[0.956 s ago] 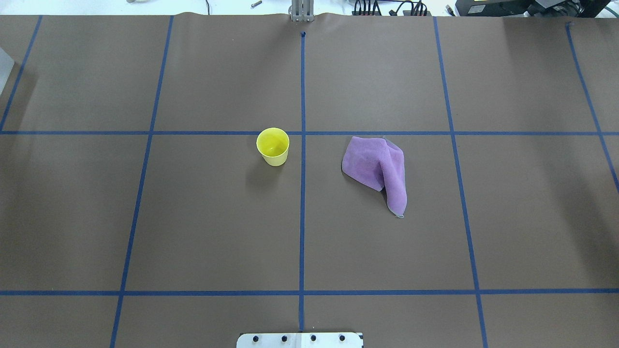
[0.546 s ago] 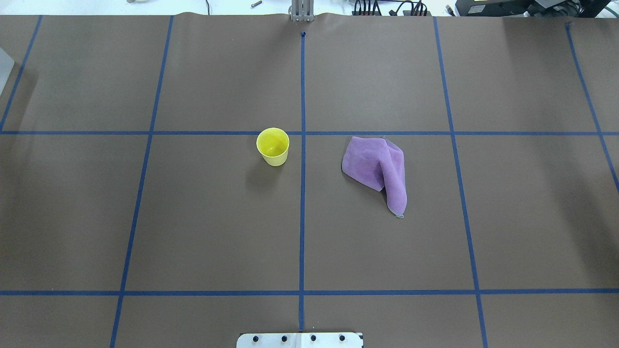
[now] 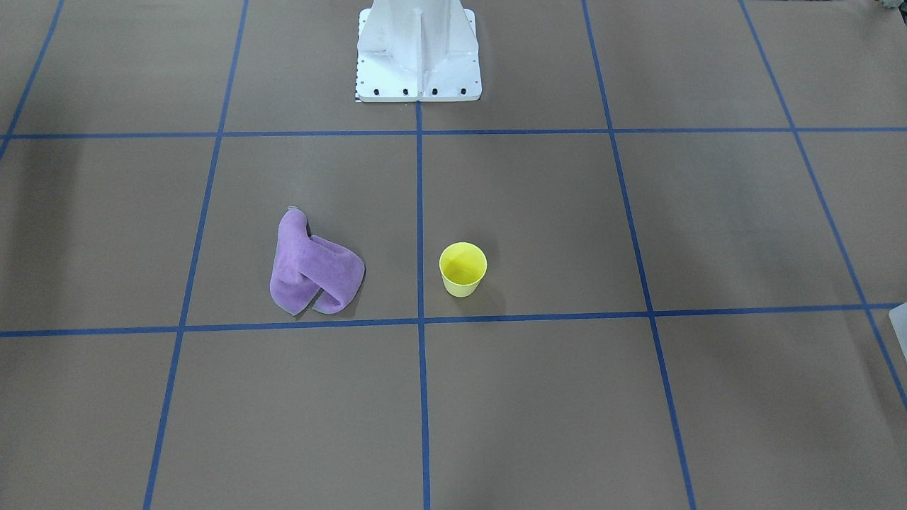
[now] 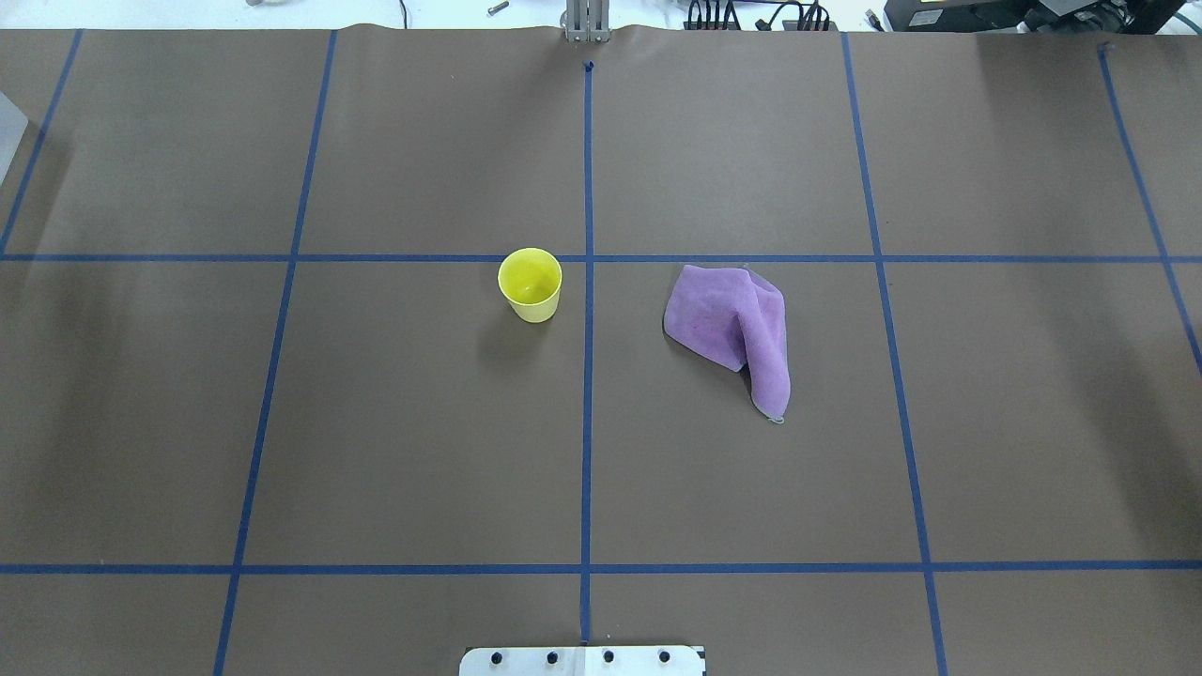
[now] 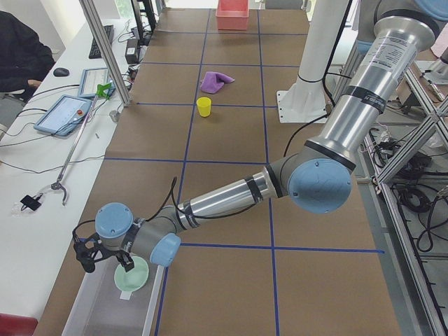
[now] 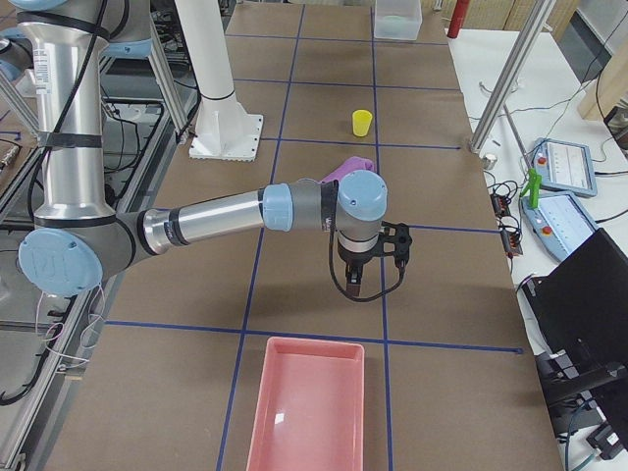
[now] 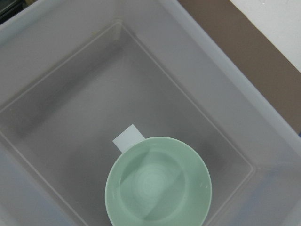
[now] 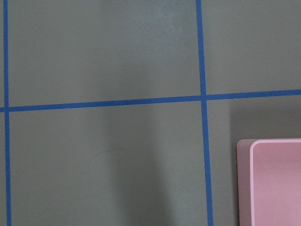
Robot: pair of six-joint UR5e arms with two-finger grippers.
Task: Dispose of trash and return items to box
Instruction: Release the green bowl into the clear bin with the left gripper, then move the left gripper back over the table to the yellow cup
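Both arms stretch low, left gripper (image 5: 106, 264) over a cup (image 7: 157, 183) in a bin (image 7: 211, 70), right gripper (image 6: 378, 275) near a tray (image 6: 304, 412); both are open.

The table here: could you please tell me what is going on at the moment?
The robot is tidying up. Its left end effector hovers over a clear bin holding a green bowl, at one end of the table. Its right end effector hangs above the table near an empty pink tray. A yellow cup and a crumpled purple cloth sit mid-table, neither held. Both end effectors are open.
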